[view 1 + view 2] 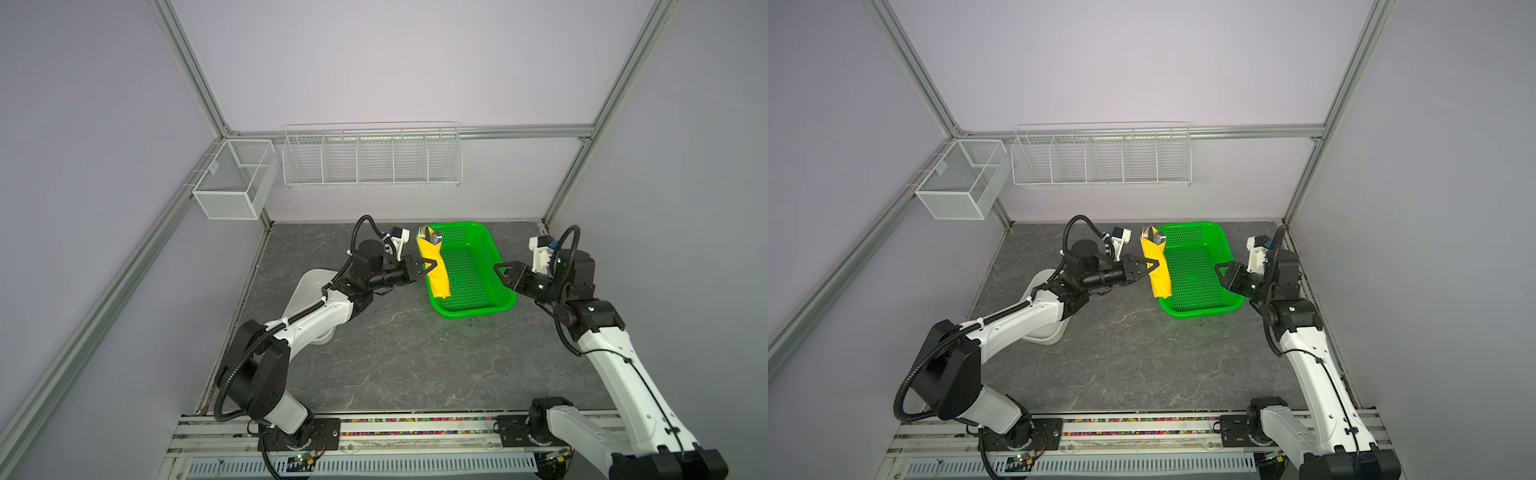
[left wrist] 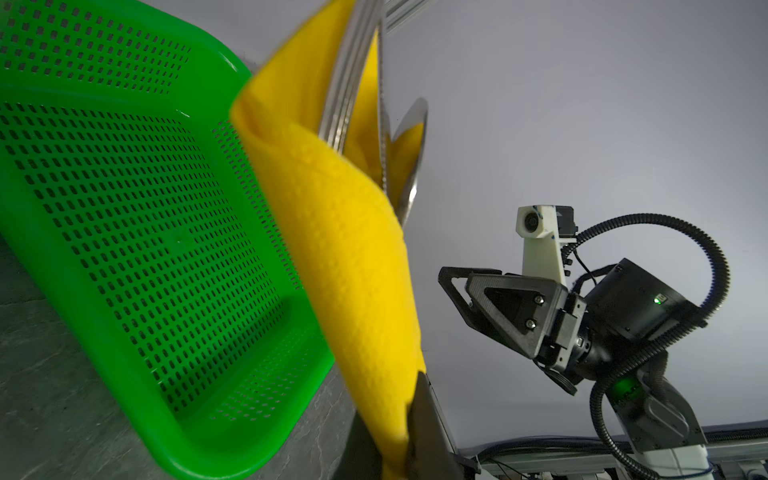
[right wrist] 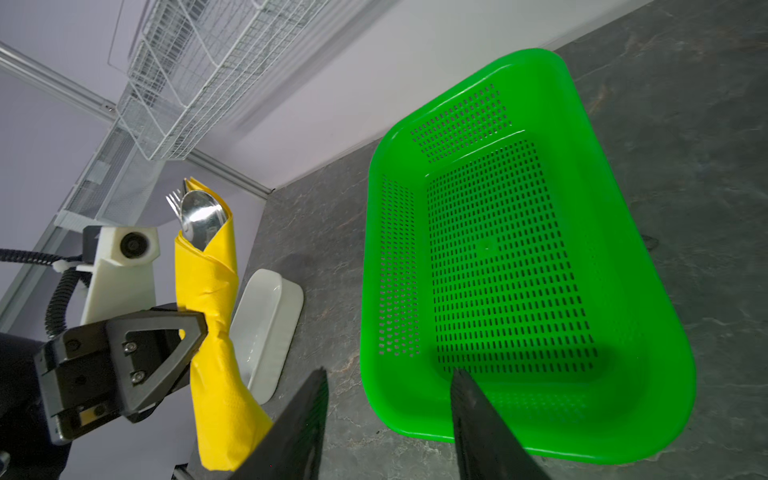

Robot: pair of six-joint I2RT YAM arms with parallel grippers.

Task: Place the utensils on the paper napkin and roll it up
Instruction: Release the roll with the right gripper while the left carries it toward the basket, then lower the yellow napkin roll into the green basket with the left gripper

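In both top views the left hand (image 1: 432, 265) (image 1: 1152, 266) is clamped on the middle of the rolled yellow paper napkin (image 1: 440, 282) (image 1: 1160, 284), which it holds above the grey bench (image 1: 374, 353) along the left rim of the green perforated basket (image 1: 473, 309) (image 1: 1200, 311); the utensils (image 1: 434, 237) poke out of the roll's far end. The right hand (image 1: 503, 272) hangs over the basket's right rim with its jaws apart and nothing between them. A white tray (image 1: 307, 286) lies partly under the left arm. The left wrist view shows the napkin close up, wrapped around a fork (image 2: 353, 83) and a spoon (image 2: 411, 158), with the basket beside it and the right hand facing it, well apart. In the right wrist view the roll stands tilted in the left hand's grip, spoon bowl and fork tines showing at its upper end, the white tray behind it and the basket off to one side; the right hand's two dark fingers (image 3: 299, 428) frame only bench and basket rim
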